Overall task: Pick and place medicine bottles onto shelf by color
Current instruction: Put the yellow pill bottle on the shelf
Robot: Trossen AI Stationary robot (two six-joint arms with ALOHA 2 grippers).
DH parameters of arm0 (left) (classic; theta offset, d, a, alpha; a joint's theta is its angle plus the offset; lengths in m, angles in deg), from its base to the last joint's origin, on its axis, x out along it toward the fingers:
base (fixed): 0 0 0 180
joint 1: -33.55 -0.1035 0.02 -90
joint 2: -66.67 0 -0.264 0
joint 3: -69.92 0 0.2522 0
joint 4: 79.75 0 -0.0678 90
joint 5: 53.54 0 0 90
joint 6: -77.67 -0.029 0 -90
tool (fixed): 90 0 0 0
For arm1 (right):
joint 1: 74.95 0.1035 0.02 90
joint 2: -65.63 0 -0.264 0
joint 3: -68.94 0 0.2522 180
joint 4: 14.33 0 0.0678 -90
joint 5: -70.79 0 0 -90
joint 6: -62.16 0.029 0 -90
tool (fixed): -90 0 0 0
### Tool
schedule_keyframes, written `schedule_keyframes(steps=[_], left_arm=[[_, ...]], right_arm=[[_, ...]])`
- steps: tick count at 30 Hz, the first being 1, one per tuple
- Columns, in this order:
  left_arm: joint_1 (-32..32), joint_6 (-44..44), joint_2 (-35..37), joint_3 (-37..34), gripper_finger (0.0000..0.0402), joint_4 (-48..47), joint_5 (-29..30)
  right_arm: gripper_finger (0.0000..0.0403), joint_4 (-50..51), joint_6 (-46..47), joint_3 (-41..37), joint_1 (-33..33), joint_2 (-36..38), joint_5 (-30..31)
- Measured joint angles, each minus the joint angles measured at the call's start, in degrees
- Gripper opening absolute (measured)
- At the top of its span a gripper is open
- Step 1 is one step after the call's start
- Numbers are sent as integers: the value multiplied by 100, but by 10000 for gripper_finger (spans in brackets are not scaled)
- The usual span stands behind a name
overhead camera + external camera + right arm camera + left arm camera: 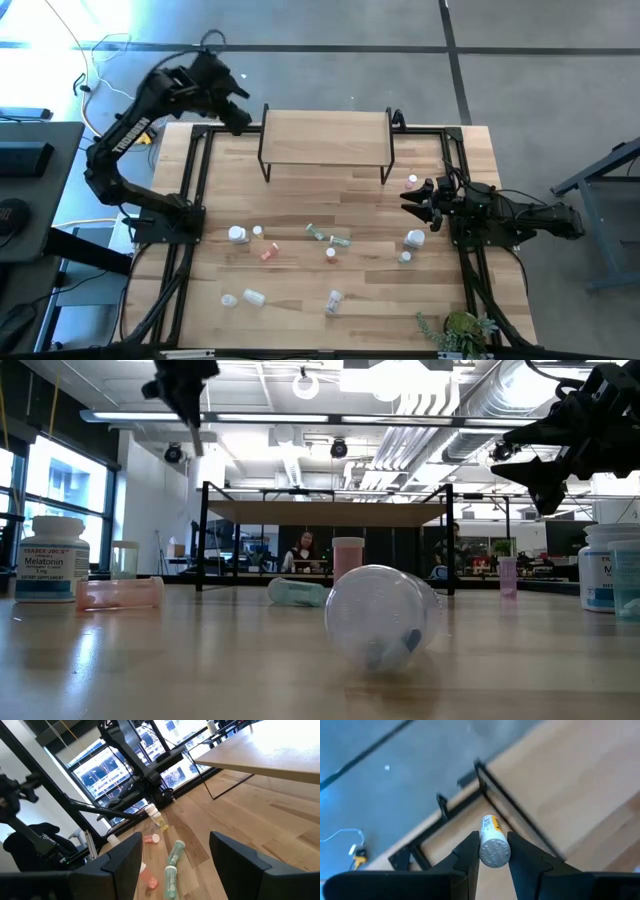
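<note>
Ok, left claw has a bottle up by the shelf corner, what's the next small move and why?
Probably carry it a little inward over the shelf before lowering. The left claw, shut on a white-capped bottle, looks to hang just off the shelf's left end, and the board appears bare. The right claw waits open.

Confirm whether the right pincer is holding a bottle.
No. The right pincer stands open with nothing between its fingers; green bottles lie on the table beyond.

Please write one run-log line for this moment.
left hand: shut on bottle, near shelf | right hand: open, empty
</note>
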Motion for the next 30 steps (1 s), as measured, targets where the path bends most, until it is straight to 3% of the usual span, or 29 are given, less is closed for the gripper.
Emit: schedule_keyframes(steps=[9,14,30], left_arm=[[0,98,-912,1642,78,-234,-44],[64,168,-1612,2164,78,-651,-197],[582,142,-2971,2239,78,-619,-319]], right_arm=[[222,-1,-1,2,-2,0,-1],[222,1,1,0,-1,0,-1],[222,1,-1,1,0,0,1]])
